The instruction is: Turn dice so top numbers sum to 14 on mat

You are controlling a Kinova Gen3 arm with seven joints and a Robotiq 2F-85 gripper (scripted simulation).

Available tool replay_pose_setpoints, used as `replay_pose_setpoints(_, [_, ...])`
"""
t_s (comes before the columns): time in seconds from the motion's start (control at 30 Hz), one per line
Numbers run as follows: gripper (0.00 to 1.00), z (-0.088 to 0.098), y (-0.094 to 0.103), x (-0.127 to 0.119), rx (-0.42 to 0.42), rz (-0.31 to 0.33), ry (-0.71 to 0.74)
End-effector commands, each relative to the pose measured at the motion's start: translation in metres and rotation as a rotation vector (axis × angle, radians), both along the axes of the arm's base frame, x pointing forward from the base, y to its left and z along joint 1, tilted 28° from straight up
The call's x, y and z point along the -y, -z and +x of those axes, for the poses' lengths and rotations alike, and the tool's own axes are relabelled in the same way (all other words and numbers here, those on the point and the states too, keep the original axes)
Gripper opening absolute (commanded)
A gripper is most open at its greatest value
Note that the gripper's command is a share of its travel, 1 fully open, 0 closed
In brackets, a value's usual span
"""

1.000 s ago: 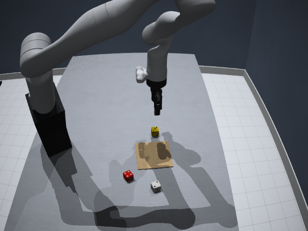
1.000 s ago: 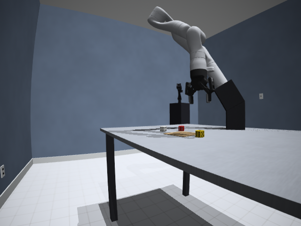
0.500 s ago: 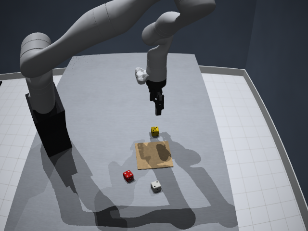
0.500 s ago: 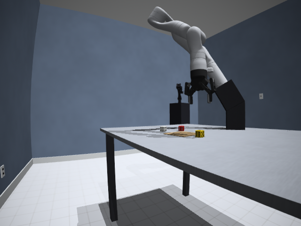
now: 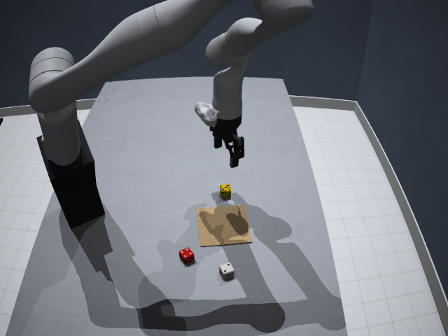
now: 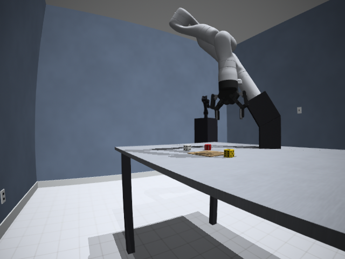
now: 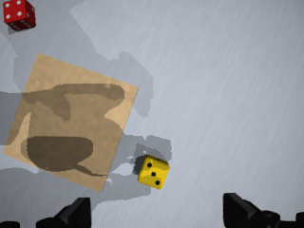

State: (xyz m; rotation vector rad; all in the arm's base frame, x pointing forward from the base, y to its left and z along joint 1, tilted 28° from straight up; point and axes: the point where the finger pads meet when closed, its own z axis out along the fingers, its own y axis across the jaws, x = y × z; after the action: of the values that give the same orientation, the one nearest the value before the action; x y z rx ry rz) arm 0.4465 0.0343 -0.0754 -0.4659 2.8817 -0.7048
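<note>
Top view: no die (image 5: 225, 191) (image 6: 228, 153) (image 7: 153, 172) is placed on the mat (image 5: 224, 225) (image 6: 208, 153) (image 7: 71, 121) yet. The claw (image 5: 226, 153) (image 6: 229, 114) (image 7: 157, 210) is held open, empty.

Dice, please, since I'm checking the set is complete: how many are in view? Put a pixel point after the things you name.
3: yellow (image 5: 225, 191) (image 6: 228, 153) (image 7: 153, 172), red (image 5: 186, 255) (image 6: 207, 147) (image 7: 19, 14) and white (image 5: 227, 271) (image 6: 187, 147), all on the table (image 5: 144, 162) (image 6: 278, 172) (image 7: 228, 95) beside the mat (image 5: 213, 236) (image 6: 207, 153) (image 7: 81, 123).

From above, one die (image 5: 225, 191) (image 6: 228, 152) (image 7: 153, 172) lies behind the mat (image 5: 217, 231) (image 6: 208, 153) (image 7: 76, 116) — two dice (image 5: 186, 255) (image 6: 207, 147) (image 7: 19, 15) before.

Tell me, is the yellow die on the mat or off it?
Off it. In the top and wrist views, the yellow die sits beside the mat, on bare table.
</note>
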Motion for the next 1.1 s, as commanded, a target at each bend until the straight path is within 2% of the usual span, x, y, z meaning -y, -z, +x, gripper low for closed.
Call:
replay_pose_setpoints(0.0, [1.00,0.002,0.001,0.002,-0.034,-0.018,-0.072])
replay_pose_setpoints(0.17, [1.00,0.002,0.002,0.002,-0.067,-0.034,-0.141])
replay_pose_setpoints(0.63, [1.00,0.004,0.008,0.005,-0.251,-0.123,-0.519])
replay_pose_setpoints(0.7, [1.00,0.004,0.008,0.005,-0.251,-0.123,-0.519])
replay_pose_setpoints(1.07, [1.00,0.005,0.013,0.007,-0.418,-0.203,-0.863])
